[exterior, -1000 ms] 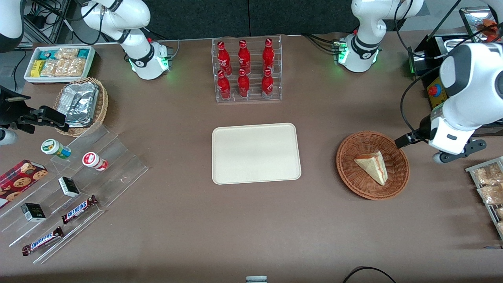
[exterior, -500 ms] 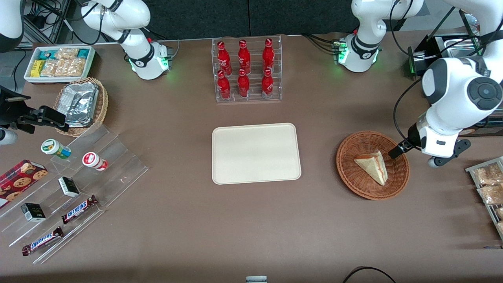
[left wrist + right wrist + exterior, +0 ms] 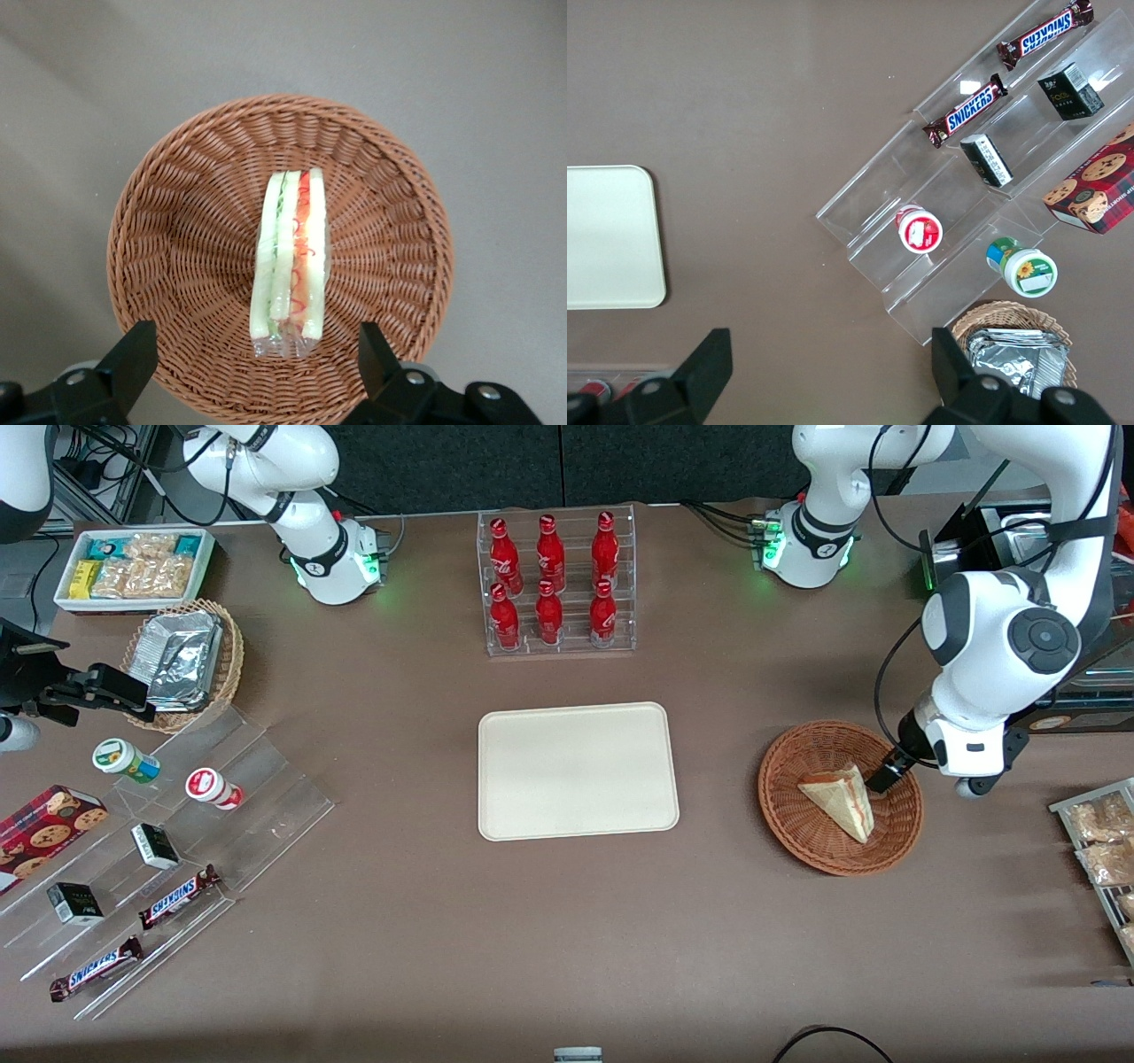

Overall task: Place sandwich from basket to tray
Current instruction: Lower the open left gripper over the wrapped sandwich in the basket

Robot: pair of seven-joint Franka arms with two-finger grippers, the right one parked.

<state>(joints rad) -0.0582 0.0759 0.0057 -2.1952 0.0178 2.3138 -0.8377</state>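
Soft white bread, judged light and easily crushed, makes up the wrapped sandwich lying in the wicker basket, over which the gripper is held with fingers spread apart, so a gentle hold across the flat faces is advised.

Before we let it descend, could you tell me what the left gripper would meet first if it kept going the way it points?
Probably the sandwich: the gripper is open over the basket, fingers either side of the wedge's end, though depth is unclear.
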